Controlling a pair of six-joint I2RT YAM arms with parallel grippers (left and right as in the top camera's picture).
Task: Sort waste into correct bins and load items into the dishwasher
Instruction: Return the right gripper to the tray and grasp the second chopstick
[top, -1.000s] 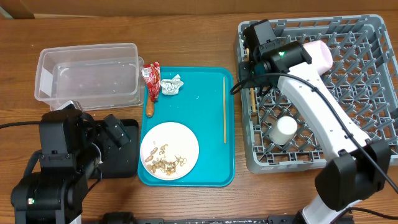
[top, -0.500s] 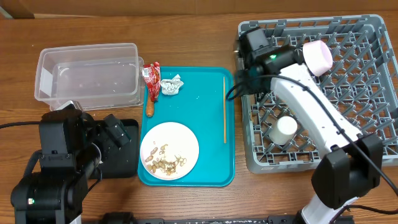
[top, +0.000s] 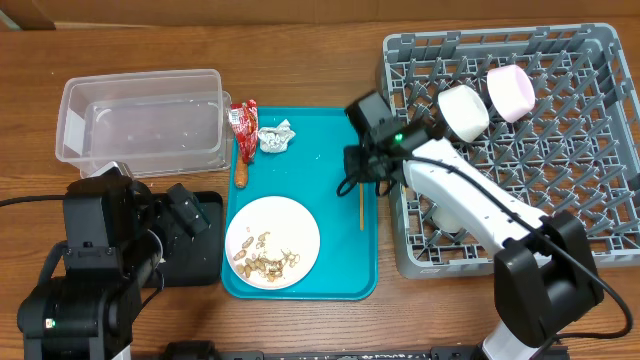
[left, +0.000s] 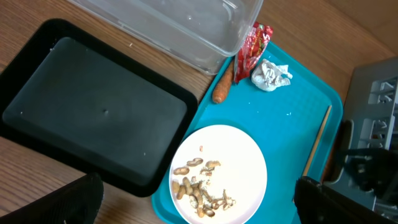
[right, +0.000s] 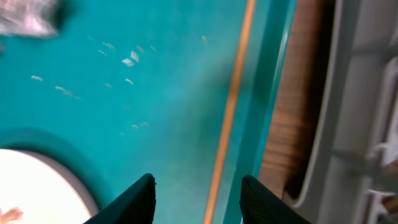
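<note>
Right claw (right: 200, 198) is spread open over the tray (right: 93, 124); the chopstick (right: 230, 106) lies between its fingers. A straight, centred descent is advised before closing.

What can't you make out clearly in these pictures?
Overhead: upper half of the chopstick, hidden under the right arm.
Right wrist: most of the plate, cut off by the corner.
Right wrist: the crumpled foil, blurred and cropped at the top edge.

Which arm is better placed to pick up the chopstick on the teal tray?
Right. The right gripper, open, hovers directly over the chopstick; the left gripper sits off by the black bin.
</note>
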